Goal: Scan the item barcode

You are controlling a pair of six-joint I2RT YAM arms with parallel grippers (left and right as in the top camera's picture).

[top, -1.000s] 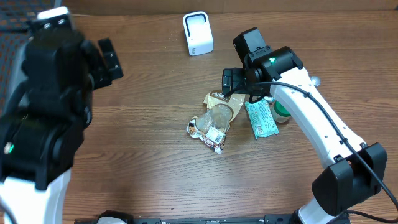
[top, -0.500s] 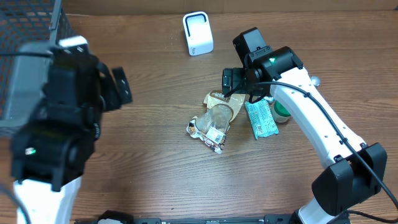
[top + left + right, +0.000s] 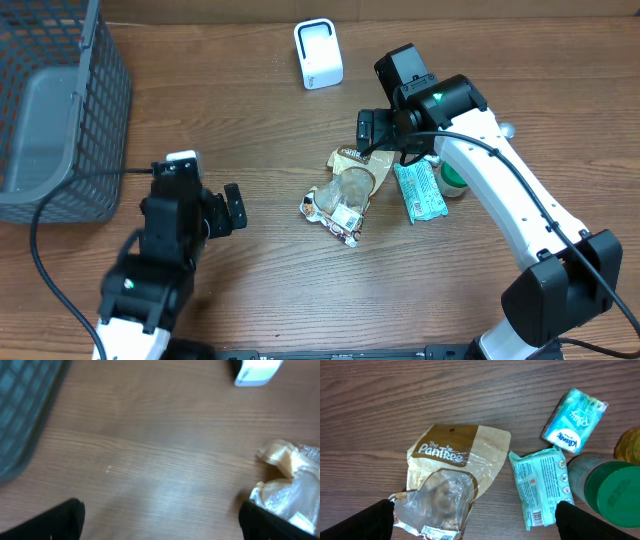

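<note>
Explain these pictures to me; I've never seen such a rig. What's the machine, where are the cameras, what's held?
Two robot arms work at a wooden table, each ending in a two-finger gripper. One picture looks down from above; the other two come from wrist cameras, so the dark shapes in their bottom corners are gripper fingers. On the table lie a brown snack bag, a teal wipes pack, a tissue pack, a green-lidded jar, a white boxy device and, far left, a plastic basket. The left gripper and right gripper are open and hold nothing; the right hovers over the snack bag.
</note>
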